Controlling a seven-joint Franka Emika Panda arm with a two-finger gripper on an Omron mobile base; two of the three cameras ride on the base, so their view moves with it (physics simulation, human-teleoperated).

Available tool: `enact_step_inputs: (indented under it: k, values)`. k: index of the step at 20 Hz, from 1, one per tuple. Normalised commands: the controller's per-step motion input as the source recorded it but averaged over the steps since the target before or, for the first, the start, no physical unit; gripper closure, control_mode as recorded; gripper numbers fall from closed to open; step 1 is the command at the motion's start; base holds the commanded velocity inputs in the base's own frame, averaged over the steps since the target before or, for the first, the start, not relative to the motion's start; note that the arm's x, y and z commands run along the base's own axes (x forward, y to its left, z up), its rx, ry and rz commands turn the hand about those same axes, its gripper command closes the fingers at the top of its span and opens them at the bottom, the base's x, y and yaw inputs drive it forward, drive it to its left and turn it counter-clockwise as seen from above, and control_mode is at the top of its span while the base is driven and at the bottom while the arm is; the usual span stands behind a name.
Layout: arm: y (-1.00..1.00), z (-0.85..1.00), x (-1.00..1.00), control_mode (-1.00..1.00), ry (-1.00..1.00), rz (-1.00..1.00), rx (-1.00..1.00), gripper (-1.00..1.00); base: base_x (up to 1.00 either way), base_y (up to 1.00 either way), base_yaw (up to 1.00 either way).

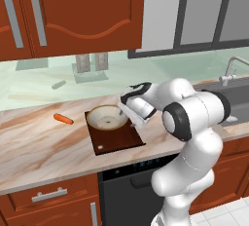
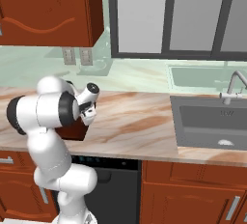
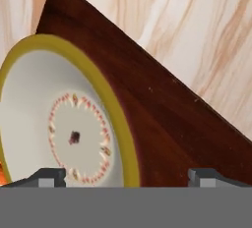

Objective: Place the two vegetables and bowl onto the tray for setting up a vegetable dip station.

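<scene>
One carrot (image 1: 63, 119) lies alone on the counter (image 1: 34, 147) at nine o'clock of the tray (image 1: 119, 140), with bare marble around it. One bowl (image 1: 106, 117) sits on the tray's far end. The gripper (image 1: 124, 114) hovers at the bowl's three o'clock rim, jaws spread, holding nothing. The arm hides the tray's far right corner.

We're in a home kitchen: marble-look counter (image 1: 29, 142), reddish wood cabinets (image 1: 73, 10) above and below, a steel sink (image 2: 212, 121) with faucet (image 2: 233, 85), and a dishwasher (image 1: 131, 191) under the counter.
</scene>
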Motion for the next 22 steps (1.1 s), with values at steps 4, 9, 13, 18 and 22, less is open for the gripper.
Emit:
enact_step_inputs:
  k: [4, 9, 13, 18, 22]
  values:
    - [0.06, 0.27, -0.15, -1.00, 0.02, 0.05, -0.18, -1.00, 0.00, 0.00, 0.00]
    - [0.11, 0.28, -0.21, -1.00, 0.01, 0.14, -0.26, -1.00, 0.00, 0.00, 0.00]
    - [0.12, 0.32, -0.22, -1.00, 0.00, 0.17, -0.24, -1.00, 0.00, 0.00, 0.00]
    - [0.12, 0.35, -0.21, -1.00, 0.01, 0.19, -0.21, -1.00, 0.00, 0.00, 0.00]
    - [0.16, 0.37, -0.18, -1.00, 0.00, 0.18, -0.16, -1.00, 0.00, 0.00, 0.00]
